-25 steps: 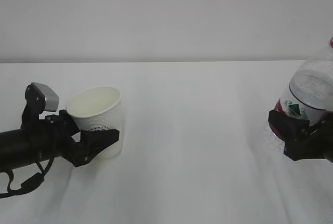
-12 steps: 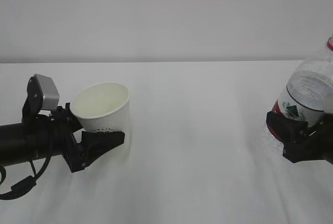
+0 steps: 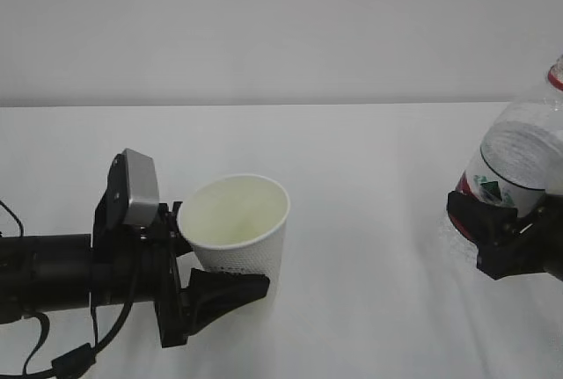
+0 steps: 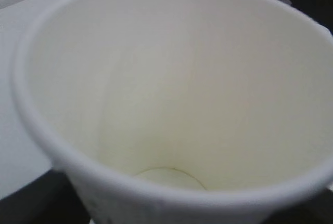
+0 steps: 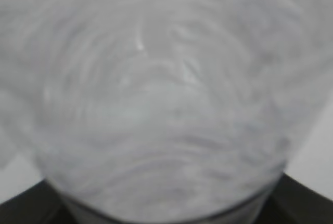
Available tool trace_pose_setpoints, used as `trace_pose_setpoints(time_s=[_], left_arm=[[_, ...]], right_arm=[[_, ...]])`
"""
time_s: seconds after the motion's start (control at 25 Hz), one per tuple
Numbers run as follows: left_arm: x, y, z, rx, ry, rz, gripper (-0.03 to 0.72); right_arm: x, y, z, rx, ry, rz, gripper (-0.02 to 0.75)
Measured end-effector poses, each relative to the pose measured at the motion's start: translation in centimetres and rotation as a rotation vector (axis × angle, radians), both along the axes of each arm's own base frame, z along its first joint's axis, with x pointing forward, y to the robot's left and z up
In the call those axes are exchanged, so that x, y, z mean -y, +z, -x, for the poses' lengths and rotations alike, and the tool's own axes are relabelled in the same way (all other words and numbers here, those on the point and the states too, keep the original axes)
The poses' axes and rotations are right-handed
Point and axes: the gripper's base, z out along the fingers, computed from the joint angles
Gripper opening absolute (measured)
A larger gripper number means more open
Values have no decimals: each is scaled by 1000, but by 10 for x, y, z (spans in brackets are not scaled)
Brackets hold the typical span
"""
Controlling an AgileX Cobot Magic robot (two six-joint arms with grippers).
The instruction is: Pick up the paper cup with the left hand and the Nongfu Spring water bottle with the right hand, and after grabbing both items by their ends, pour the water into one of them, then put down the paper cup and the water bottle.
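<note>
The white paper cup is held off the table, tilted slightly, with my left gripper shut on its lower end. Its cream inside fills the left wrist view, where the paper cup looks empty and dry. At the right edge the Nongfu Spring water bottle leans to the right with its red neck ring at the frame's edge. My right gripper is shut on its lower end across the label. In the right wrist view the bottle is a blurred clear mass, and the water cannot be made out.
A white table runs under both arms to a pale wall at the back. The left arm's grey block stands just left of the cup. A wide bare gap lies between cup and bottle.
The left arm has carried the cup to the right and toward the camera. The bottle has stayed almost still in the right gripper.
</note>
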Motion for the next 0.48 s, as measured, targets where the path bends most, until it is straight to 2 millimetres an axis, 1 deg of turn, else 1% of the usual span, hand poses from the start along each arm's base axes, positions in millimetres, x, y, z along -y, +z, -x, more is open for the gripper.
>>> trace_pose_setpoints(time_s=[0.28, 0.48], left_arm=[[23, 1, 17, -4, -72, 8, 591], [32, 1, 25, -4, -114, 8, 591]], right_arm=[[-2, 0, 1, 0, 26, 7, 485], [-4, -1, 2, -1, 61, 16, 485]])
